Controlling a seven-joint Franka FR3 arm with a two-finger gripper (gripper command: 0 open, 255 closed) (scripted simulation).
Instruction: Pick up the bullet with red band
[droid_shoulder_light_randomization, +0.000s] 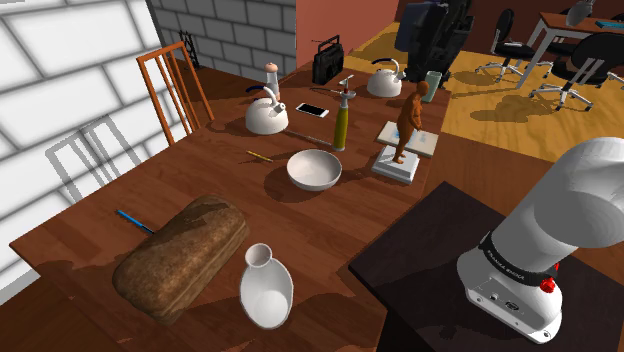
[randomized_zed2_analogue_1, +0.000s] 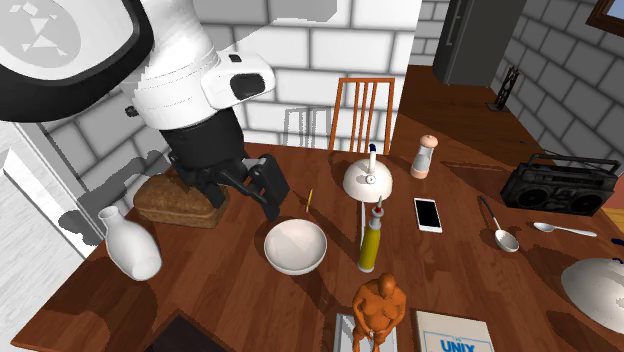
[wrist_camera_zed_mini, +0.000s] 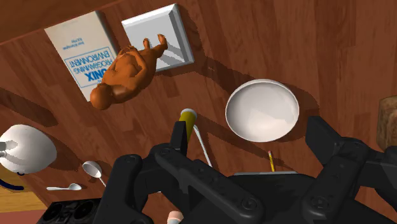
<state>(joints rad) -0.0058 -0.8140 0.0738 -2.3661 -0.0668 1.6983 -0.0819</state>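
Tool (randomized_zed2_analogue_1: 243, 197) (spread wide) hangs above yellow bullet (randomized_zed2_analogue_1: 309, 200).

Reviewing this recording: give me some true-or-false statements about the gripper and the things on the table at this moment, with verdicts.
1. The gripper is open and holds nothing. True.
2. The white bowl lies upside down. False: its opening faces up.
3. The bullet lies on the table beside the bowl, not touching it. True.
4. The orange figure stands on the book. False: it stands on a white block beside the book.
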